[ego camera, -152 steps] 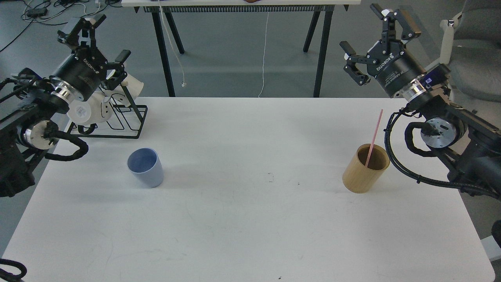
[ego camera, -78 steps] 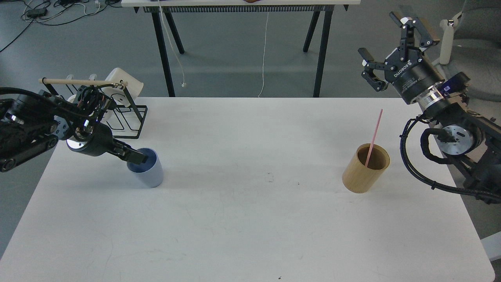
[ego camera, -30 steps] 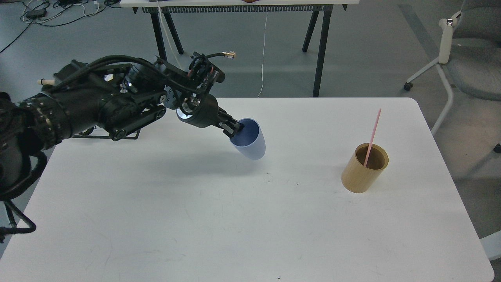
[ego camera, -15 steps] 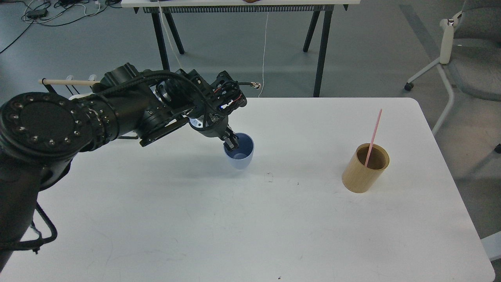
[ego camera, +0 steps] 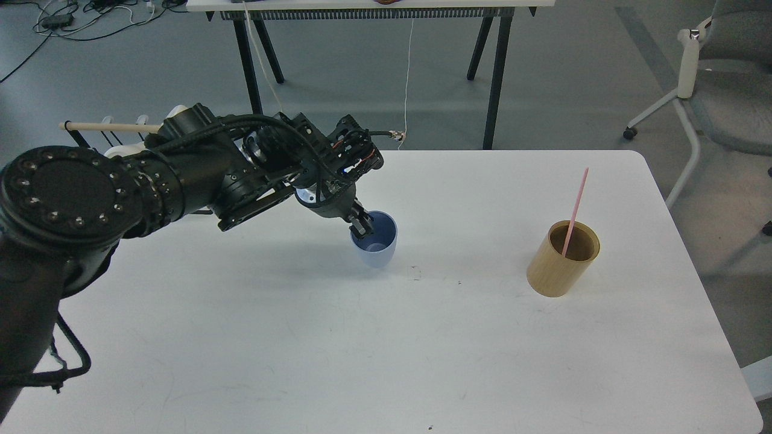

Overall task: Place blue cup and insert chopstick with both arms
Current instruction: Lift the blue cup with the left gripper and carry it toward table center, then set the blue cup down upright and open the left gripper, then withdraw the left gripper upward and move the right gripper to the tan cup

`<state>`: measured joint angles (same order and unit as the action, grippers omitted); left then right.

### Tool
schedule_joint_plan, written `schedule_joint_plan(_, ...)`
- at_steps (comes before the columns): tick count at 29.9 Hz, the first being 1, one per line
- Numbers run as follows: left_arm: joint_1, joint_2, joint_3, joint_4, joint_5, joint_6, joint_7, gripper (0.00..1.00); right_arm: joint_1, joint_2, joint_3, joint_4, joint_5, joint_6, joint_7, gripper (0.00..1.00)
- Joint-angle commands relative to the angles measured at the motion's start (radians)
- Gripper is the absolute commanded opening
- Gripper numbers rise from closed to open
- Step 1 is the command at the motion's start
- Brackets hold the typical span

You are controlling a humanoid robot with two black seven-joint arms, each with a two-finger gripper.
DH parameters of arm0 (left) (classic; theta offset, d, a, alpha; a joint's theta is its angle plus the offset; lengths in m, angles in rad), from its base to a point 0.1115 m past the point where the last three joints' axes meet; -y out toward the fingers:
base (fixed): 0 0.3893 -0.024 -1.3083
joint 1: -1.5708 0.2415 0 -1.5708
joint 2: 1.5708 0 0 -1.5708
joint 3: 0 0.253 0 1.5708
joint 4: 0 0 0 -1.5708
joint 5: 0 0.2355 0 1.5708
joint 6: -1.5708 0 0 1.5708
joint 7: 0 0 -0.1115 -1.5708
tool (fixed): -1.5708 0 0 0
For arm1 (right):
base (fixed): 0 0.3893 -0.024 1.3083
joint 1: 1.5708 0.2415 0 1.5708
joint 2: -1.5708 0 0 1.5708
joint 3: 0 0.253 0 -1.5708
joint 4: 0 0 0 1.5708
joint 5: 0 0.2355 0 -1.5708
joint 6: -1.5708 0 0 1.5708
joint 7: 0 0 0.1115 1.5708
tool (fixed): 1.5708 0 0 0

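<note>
The blue cup [ego camera: 377, 250] stands upright near the middle of the white table [ego camera: 386, 361]. My left gripper [ego camera: 362, 226] comes in from the left and is shut on the cup's near-left rim, one finger inside and one outside. A wooden cup [ego camera: 562, 259] stands at the right with one pink chopstick [ego camera: 575, 208] leaning in it. My right arm and gripper are out of view.
A black wire rack with a wooden rod [ego camera: 108, 126] and white items sits at the table's back left, mostly hidden behind my left arm. A dark-legged table [ego camera: 374, 6] stands beyond. A grey chair [ego camera: 718, 72] is at the right.
</note>
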<state>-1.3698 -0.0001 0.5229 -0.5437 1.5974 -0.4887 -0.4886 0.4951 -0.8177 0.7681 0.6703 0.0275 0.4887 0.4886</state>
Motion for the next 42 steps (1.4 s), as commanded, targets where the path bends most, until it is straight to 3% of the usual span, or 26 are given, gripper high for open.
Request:
schedule_joint_plan(1,0.014,0.000,-0.003,-0.002,-0.001,0.000,0.000,0.00,0.000,0.000,0.000,0.000,0.000,0.000,0.000,0.99)
schedule_joint_plan(5,0.025,0.000,-0.029,-0.002,-0.001,0.000,0.000,0.02,0.000,0.000,0.000,0.000,0.000,0.000,0.000,0.99)
schedule_joint_plan(10,0.025,0.000,-0.069,-0.002,-0.001,0.000,0.000,0.11,-0.001,0.000,-0.001,0.000,0.000,0.000,0.000,0.99)
schedule_joint_plan(14,0.032,0.000,-0.092,-0.001,0.001,0.000,0.000,0.27,-0.003,0.000,-0.007,0.003,-0.001,0.000,0.000,0.99)
schedule_joint_plan(19,0.041,0.000,-0.093,-0.001,0.001,0.000,0.000,0.38,-0.003,0.000,-0.012,0.011,-0.004,0.000,0.000,0.99)
schedule_joint_plan(22,0.041,0.000,-0.119,0.004,-0.008,0.000,0.000,0.55,-0.003,0.002,-0.024,0.021,-0.026,0.000,0.000,0.99)
schedule_joint_plan(24,0.041,0.000,-0.180,0.013,-0.034,0.000,0.000,0.76,0.014,0.003,-0.056,0.029,-0.070,0.000,0.000,0.99)
schedule_joint_plan(27,0.052,0.000,-0.295,0.033,-0.092,0.000,0.000,0.94,0.063,0.006,-0.063,0.029,-0.213,0.000,0.000,0.99)
schedule_joint_plan(31,0.126,0.046,-0.473,0.082,-0.218,0.000,0.000,0.96,0.144,0.037,-0.064,0.070,-0.499,0.000,0.000,0.99)
schedule_joint_plan(35,0.202,0.118,-0.676,0.090,-0.445,0.000,0.000,0.97,0.164,0.022,-0.070,0.225,-0.780,-0.008,0.000,0.99)
schedule_joint_plan(39,0.294,0.160,-0.871,0.084,-0.770,0.000,0.000,0.97,0.154,0.008,-0.101,0.348,-1.154,-0.298,0.000,0.99)
schedule_joint_plan(42,0.350,0.178,-0.934,0.080,-0.982,0.000,0.000,0.97,0.152,0.008,-0.171,0.357,-1.288,-0.459,0.000,0.98)
